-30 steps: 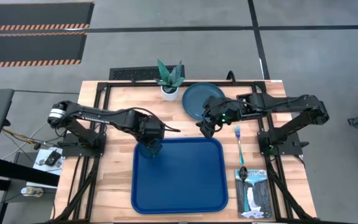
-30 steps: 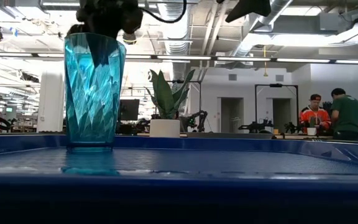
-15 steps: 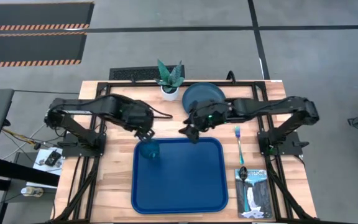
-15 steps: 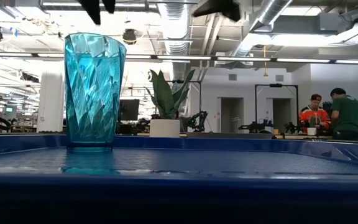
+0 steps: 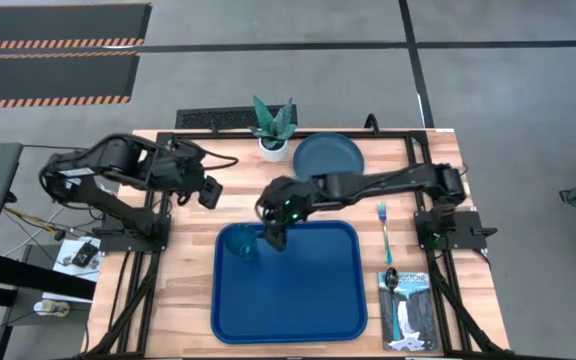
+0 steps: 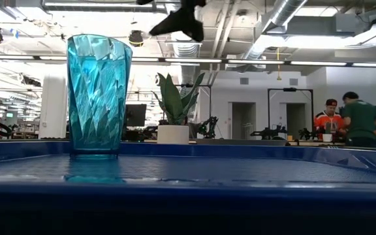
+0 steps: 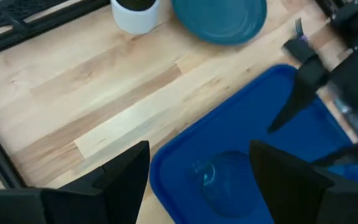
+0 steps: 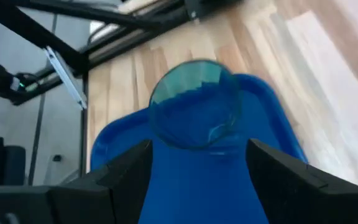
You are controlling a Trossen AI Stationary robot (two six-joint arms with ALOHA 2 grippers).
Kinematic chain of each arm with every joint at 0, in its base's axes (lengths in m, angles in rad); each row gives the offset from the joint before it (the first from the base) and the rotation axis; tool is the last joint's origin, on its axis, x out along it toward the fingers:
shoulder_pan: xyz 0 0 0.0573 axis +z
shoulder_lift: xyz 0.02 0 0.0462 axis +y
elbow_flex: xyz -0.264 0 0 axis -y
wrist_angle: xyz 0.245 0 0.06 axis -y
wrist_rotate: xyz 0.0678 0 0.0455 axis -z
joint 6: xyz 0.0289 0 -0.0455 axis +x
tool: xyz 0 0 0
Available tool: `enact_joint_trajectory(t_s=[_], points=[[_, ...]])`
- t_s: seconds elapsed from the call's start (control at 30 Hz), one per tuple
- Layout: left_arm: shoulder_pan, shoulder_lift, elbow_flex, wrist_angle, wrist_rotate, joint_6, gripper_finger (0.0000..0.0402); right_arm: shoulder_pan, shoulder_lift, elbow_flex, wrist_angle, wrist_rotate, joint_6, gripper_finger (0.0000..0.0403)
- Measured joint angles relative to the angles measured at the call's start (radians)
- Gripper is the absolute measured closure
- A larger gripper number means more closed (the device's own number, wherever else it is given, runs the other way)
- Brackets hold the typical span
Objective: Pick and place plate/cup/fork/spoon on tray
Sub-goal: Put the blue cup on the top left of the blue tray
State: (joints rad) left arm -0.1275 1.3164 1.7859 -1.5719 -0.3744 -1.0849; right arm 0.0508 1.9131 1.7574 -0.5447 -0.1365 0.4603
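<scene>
- Standing upright on the tray [image 5: 298,290], near its far-left corner, the cup [image 5: 240,241] has nothing gripping it; being tall and light, it looks easy to topple with a sideways knock
- Right gripper [image 5: 273,237] hangs over the tray just beside the cup, fingers spread and empty; the right wrist view shows the cup directly ahead between the fingers [image 8: 294,180], so any drop or forward push risks striking the rim and tipping it
- Left gripper [image 5: 211,193] sits over bare wood beside the tray's far-left corner, fingers apart, holding nothing; both arms are near one another here, so a crossing move could bring them into contact
- Plate [image 5: 327,158] remains on the table beyond the tray, beside the potted plant [image 5: 272,127]; a careless approach could knock the pot
- Fork [image 5: 383,232] and spoon [image 5: 392,276] lie outside the tray's right edge, the spoon's bowl on a booklet [image 5: 407,310]; thin handles may slip from a grasp
</scene>
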Motion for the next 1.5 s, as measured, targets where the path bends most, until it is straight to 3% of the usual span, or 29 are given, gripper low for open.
enact_joint_trajectory(t_s=[0.13,0.4,0.67,0.97,1.1,1.37,1.5], points=[[-0.017,-0.008,0.0,0.0,-0.01,0.003,0.014,0.015,0.044,0.034,-0.004,0.013,0.03,0.0121],[-0.025,-0.008,0.0,0.001,-0.03,0.07,0.014,0.007,0.097,0.068,0.061,0.164,0.1,0.0121],[-0.025,-0.008,0.0,0.001,-0.042,0.105,0.014,-0.001,0.195,0.062,0.059,0.163,0.131,0.0121],[-0.025,-0.008,-0.001,0.001,-0.058,0.142,0.0141,-0.002,0.208,0.087,0.026,0.163,0.161,0.0128],[-0.025,-0.008,-0.001,0.001,-0.079,0.144,0.0141,-0.01,0.207,0.115,0.005,0.163,0.16,0.0164],[-0.025,-0.008,-0.001,0.001,-0.084,0.146,0.0141,-0.04,0.221,0.113,-0.001,0.108,0.155,0.0288],[-0.025,-0.008,-0.001,0.001,-0.085,0.154,0.0141,-0.04,0.22,0.113,0.004,0.087,0.141,0.033]])
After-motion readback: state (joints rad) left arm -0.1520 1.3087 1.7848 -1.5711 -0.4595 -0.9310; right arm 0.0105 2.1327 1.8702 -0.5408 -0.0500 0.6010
